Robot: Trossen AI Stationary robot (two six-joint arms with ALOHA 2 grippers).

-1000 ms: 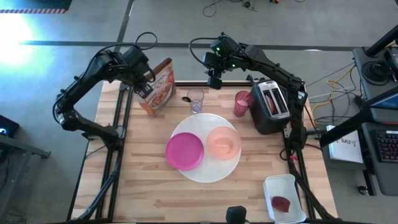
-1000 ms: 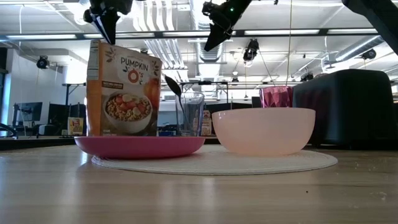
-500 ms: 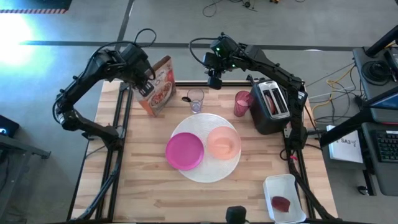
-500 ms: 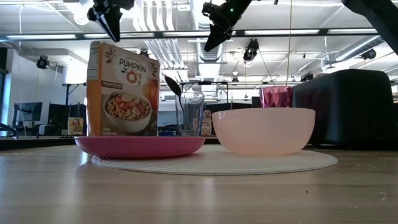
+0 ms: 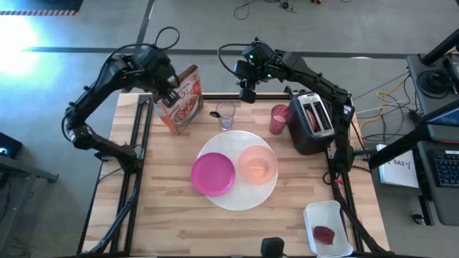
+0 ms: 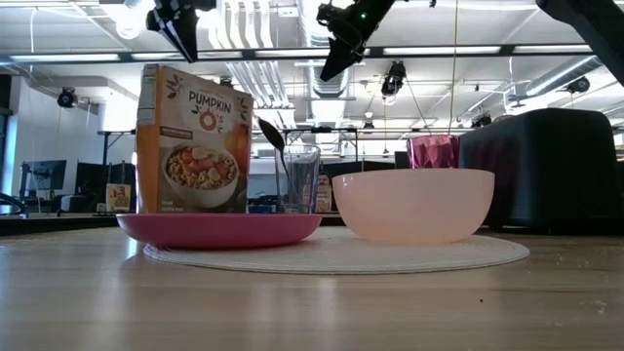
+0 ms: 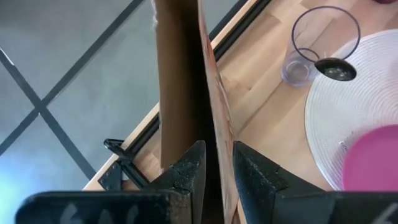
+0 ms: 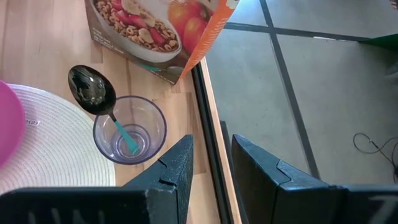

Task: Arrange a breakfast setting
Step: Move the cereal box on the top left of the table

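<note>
The large white round mat (image 5: 237,170) lies at the middle of the wooden table (image 5: 172,222), with the magenta plate (image 5: 213,174) on its left part and the peach bowl (image 5: 257,164) on its right part, the two just beside each other. Beyond the mat's far edge stands the small clear glass (image 5: 225,115), and the teal-handled spoon (image 8: 99,99) stands in it, bowl end up and leaning over the rim. The translucent pink cup (image 5: 279,119) stands to the right of the glass, next to a black toaster (image 5: 313,122). The orange cereal box (image 5: 183,100) stands upright near the table's far left edge.

The high view shows the spoon only as a dark spot; the right wrist view shows its teal handle inside the glass. The low view shows the box's printed front, and the left wrist view shows the box's top edge directly below the left gripper (image 7: 216,167), whose fingers stand slightly apart with the box's edge showing between them; whether they touch it cannot be told. In the low view that gripper (image 6: 181,29) hangs clear above the box.

The right gripper (image 5: 247,92) hovers beyond the table's far edge, behind the glass, fingers apart and empty.

Against the earlier frames, the left gripper has risen higher above the box and shifted slightly; the box, the right arm and everything else stay put.

A white tray (image 5: 328,228) with a dark red item sits at the near right corner.
</note>
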